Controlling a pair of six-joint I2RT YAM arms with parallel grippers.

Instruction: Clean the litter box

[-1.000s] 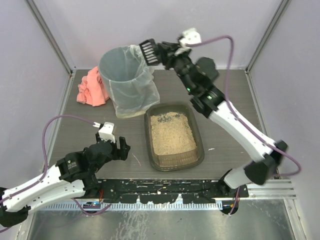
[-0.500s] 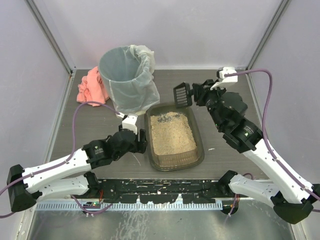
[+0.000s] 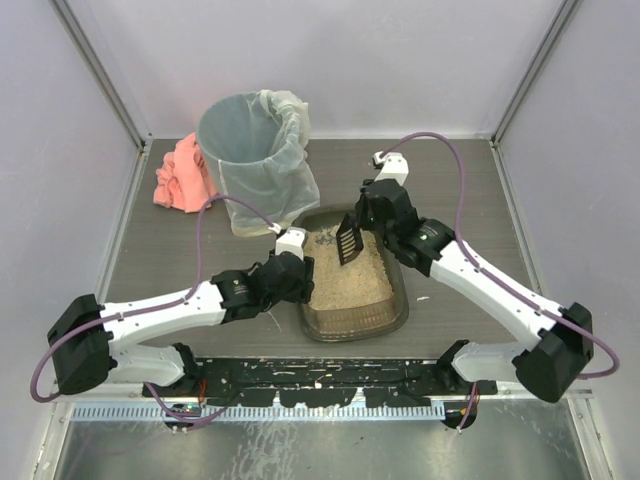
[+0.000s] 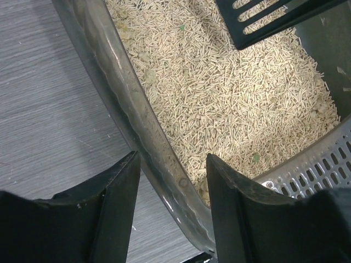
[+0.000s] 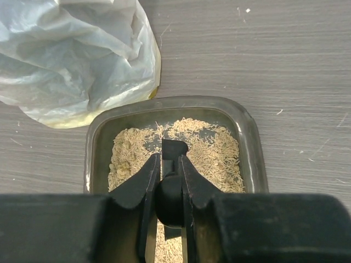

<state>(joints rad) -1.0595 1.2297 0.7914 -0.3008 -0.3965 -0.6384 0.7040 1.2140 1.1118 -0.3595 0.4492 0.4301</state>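
Far left lay a pink cloth [image 3: 180, 176], and beside it stood the lined bin [image 3: 250, 160]. The left gripper [image 4: 170, 186] was found astride the left wall of the litter box [image 3: 352, 330], one finger outside over the table [image 3: 470, 200] and one inside over the litter [image 4: 219, 109]. Its jaws were part open, with no pad seen touching the wall. The litter box sat mid-table, just in front of the bin. Over its far end the scoop [image 3: 349, 238] hung blade-down, its handle clamped in the closed right gripper [image 5: 170, 164]. Judgement: the step in hand was scooping, with the box about to be steadied. The next move called for a firm hold on the wall, then a shallow pass beneath the pale clumps at the far end.
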